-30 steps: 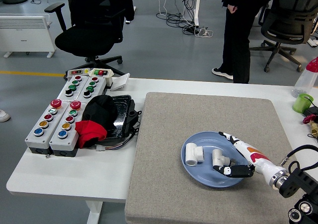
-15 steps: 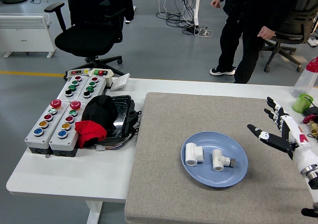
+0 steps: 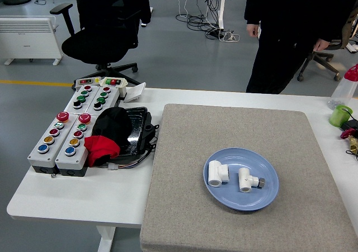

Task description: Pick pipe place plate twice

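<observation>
Pipe fittings, two of them, both white, lie inside the blue plate (image 3: 268,199) on the grey mat (image 3: 235,129): an elbow piece (image 3: 217,173) toward the plate's left side and a tee piece (image 3: 248,181) just beside it, apart from it, with a dark metal end pointing right. Neither robot hand is in view, so places cannot be given relative to a hand, and whether the fingers are spread or closed cannot be told. With both pieces on the plate, the two placements look done. The sensible step now, as a judgement, is to keep both arms clear of the plate so nothing nudges the fittings, which could roll. A person (image 3: 285,34) in dark clothes stands at the table's far side, hands away from the table.
</observation>
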